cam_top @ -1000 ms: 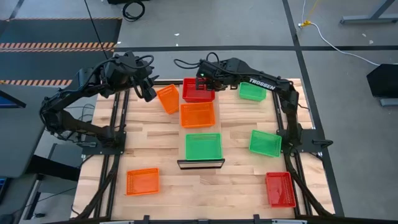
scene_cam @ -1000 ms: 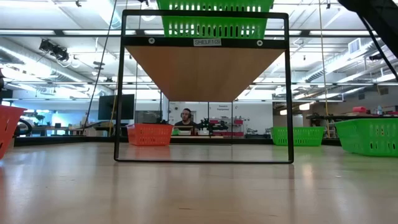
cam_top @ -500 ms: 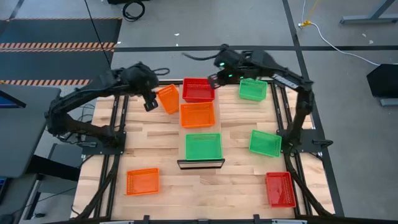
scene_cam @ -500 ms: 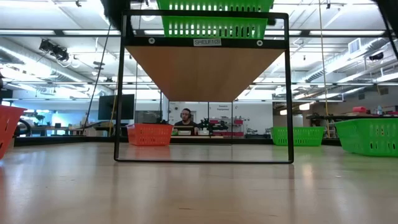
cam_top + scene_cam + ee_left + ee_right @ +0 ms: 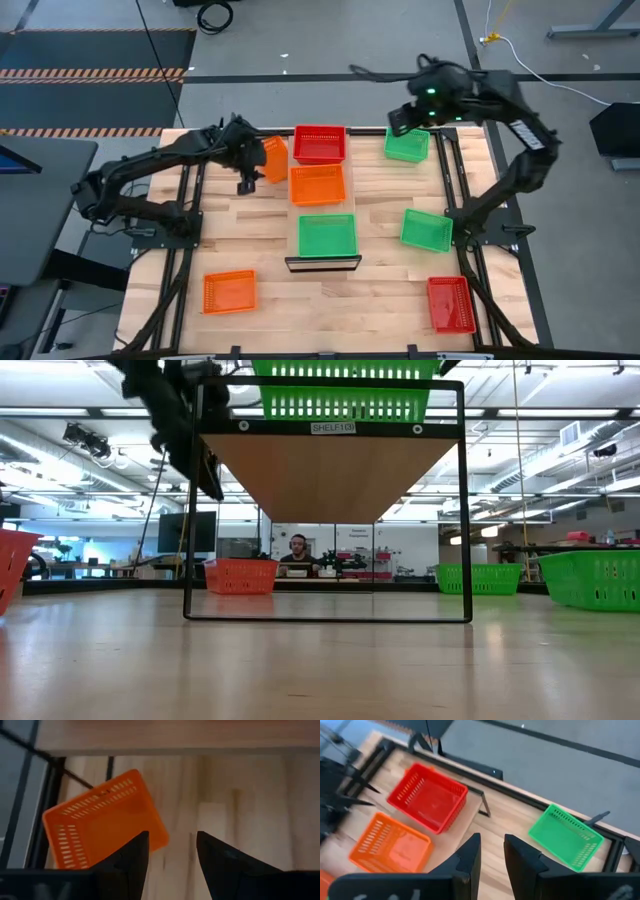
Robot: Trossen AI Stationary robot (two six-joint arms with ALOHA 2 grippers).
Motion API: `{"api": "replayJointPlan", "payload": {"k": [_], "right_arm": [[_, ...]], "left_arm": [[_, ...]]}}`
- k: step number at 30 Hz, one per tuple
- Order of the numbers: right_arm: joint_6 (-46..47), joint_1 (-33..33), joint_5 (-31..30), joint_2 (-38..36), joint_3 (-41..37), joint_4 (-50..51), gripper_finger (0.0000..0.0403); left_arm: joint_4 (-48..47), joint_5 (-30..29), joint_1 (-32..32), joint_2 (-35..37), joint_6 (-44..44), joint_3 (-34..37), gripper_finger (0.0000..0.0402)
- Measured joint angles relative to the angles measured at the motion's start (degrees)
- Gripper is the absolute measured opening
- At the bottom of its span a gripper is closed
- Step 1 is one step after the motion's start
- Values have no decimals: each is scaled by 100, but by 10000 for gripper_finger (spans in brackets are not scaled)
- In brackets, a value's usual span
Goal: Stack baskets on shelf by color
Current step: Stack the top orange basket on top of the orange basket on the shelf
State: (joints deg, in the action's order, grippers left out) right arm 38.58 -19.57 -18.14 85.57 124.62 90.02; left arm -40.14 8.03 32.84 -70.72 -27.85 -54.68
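The shelf (image 5: 348, 200) runs near to far down the table's middle. On it stand a red basket (image 5: 320, 143), an orange basket (image 5: 318, 185) and a green basket (image 5: 327, 236). A loose orange basket (image 5: 268, 158) lies askew on the table left of the shelf's far end. My left gripper (image 5: 172, 855) hangs open beside this basket's near left corner (image 5: 100, 825), fingers slanting down, touching nothing that I can see. My right gripper (image 5: 492, 852) is raised high above the far green basket (image 5: 406, 145). A narrow gap shows between its fingers and nothing is in it.
Loose on the table lie a green basket (image 5: 427, 229) at the right, a red basket (image 5: 450, 303) at the near right and an orange basket (image 5: 229, 292) at the near left. Black frame rails (image 5: 190, 200) run along both table sides.
My left gripper has come down and toward the near edge, tipping steeper, to the loose orange basket's left side. My right gripper has drawn away from the red basket on the shelf's far end, rising and swinging toward the table's right edge. No basket has moved.
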Motion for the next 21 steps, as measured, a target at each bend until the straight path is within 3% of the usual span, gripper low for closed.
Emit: {"api": "replayJointPlan", "payload": {"k": [11,21], "right_arm": [[308,0,-182,-486,0,2,90],[349,0,2,-391,0,2,90]], "left_arm": [[1971,72,32,-63,754,1111,172],[2894,-67,30,-63,926,1951,172]]}}
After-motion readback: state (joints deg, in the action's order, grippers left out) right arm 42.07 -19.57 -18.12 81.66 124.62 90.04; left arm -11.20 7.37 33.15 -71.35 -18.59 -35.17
